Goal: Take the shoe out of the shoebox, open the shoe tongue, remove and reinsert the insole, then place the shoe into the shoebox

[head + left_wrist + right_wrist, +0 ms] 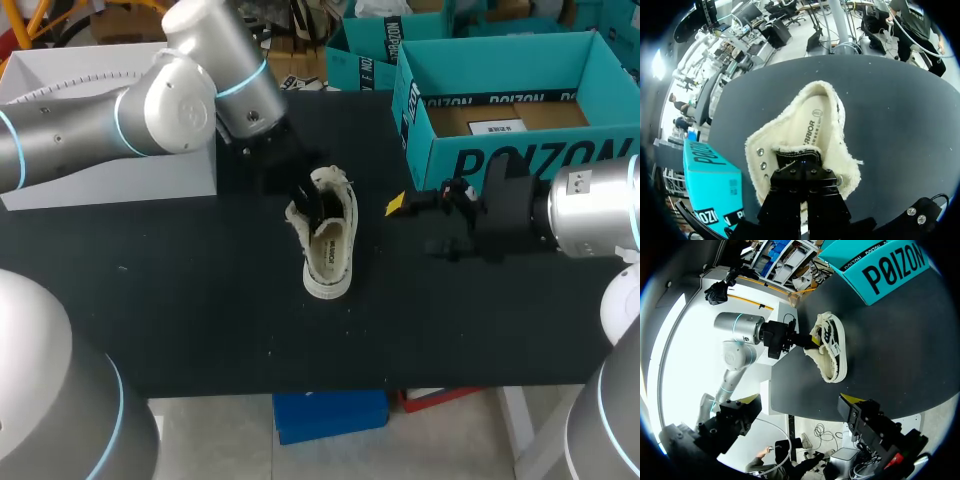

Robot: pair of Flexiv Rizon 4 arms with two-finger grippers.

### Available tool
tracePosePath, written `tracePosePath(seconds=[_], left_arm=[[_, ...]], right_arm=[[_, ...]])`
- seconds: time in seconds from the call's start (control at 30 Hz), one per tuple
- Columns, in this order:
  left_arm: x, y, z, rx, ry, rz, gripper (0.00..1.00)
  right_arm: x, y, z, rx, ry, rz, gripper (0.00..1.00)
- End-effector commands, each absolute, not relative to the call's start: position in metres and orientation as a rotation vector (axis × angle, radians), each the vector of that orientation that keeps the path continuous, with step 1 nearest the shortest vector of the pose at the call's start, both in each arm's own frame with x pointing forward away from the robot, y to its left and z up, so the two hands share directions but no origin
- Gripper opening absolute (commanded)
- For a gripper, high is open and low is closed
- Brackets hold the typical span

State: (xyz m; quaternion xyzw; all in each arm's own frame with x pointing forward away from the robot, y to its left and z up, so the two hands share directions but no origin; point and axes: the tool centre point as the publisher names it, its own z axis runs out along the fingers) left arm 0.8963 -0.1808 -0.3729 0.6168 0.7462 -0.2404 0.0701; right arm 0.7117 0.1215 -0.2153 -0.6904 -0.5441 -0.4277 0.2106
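Shoe [812, 117] sits ahead of the left pincer [802, 169], which grips its tongue [792, 154].

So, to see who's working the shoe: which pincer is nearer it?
Left. The left pincer grips the shoe at its tongue; the right pincer is open, apart from the shoe on the side toward the teal shoebox.

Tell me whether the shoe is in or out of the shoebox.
Out: the shoe rests on the black table, beside the open teal shoebox.
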Motion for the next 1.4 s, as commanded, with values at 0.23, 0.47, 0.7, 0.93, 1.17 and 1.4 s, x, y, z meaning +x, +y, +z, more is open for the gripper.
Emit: tracePosePath(seconds=[0.23, 0.47, 0.7, 0.93, 1.17, 1.4], left_arm=[[0.912, -0.158, -0.329, 1.819, 2.224, -0.646, 0.0], [0.906, -0.141, -0.323, 1.825, 2.285, -0.608, 0.08], [0.9, -0.129, -0.326, 1.84, 2.324, -0.592, 0.85], [0.889, -0.116, -0.318, 1.801, 2.33, -0.609, 1.0], [0.881, -0.098, -0.298, 1.635, 2.282, -0.735, 1.0], [0.872, -0.078, -0.28, 1.41, 2.335, -0.765, 1.0]], right_arm=[[0.712, 0.122, -0.215, -1.919, -1.513, -1.188, 1.0], [0.712, 0.122, -0.215, -1.919, -1.513, -1.188, 1.0], [0.712, 0.122, -0.215, -1.919, -1.513, -1.188, 1.0], [0.712, 0.122, -0.215, -1.919, -1.513, -1.188, 1.0], [0.712, 0.122, -0.215, -1.919, -1.513, -1.188, 1.0], [0.712, 0.122, -0.215, -1.919, -1.513, -1.188, 1.0]])
